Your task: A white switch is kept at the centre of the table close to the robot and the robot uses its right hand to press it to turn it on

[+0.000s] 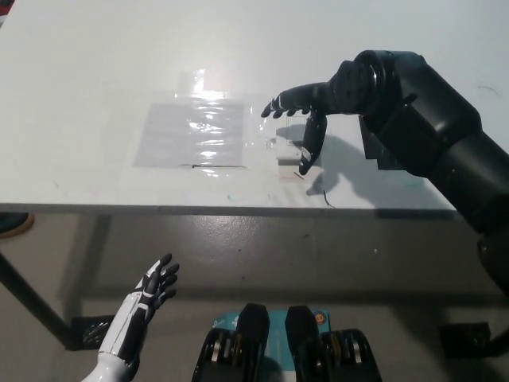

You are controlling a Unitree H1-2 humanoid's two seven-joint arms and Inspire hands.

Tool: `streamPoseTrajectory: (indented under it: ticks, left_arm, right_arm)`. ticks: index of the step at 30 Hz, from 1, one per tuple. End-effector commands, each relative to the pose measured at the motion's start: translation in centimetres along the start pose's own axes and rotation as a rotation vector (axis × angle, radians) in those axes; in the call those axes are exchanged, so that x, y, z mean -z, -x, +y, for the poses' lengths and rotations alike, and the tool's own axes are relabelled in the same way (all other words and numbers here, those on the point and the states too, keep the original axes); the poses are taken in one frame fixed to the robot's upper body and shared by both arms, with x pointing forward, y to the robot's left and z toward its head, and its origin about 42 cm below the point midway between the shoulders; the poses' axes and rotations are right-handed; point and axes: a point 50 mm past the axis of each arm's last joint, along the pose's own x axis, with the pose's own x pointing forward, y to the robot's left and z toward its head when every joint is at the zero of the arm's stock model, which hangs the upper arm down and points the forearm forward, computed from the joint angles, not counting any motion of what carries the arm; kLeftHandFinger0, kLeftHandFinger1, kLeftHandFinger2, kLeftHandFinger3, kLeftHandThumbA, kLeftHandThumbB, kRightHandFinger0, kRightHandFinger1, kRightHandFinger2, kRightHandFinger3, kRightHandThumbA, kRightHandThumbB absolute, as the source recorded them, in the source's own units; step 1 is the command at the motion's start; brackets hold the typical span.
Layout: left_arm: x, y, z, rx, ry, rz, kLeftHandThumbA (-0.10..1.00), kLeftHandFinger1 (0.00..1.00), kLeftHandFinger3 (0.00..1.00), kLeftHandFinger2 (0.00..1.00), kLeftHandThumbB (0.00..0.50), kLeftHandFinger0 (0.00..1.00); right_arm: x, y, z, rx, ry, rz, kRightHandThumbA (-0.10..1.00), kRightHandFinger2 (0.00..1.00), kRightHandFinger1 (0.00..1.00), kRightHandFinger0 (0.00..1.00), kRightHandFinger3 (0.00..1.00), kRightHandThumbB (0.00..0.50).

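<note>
Broad white table [95, 72]. Black right hand [306, 107] extends over the table's near centre, fingers spread and holding nothing; one finger points down onto the small white rectangular switch [288, 151]. White left hand [151, 290] rests below the table edge, fingers apart.
</note>
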Motion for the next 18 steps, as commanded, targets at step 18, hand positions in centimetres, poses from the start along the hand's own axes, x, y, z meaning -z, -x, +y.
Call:
streamPoseTrajectory:
  ticks: [18]
  left_arm:
    - [0.0,0.8,0.2,0.006,0.0,-0.017,1.0,1.0,1.0,1.0,0.084,1.0]
  right_arm:
    - [0.0,0.4,0.4,-0.063,0.036,0.014,1.0,1.0,1.0,1.0,1.0,0.336]
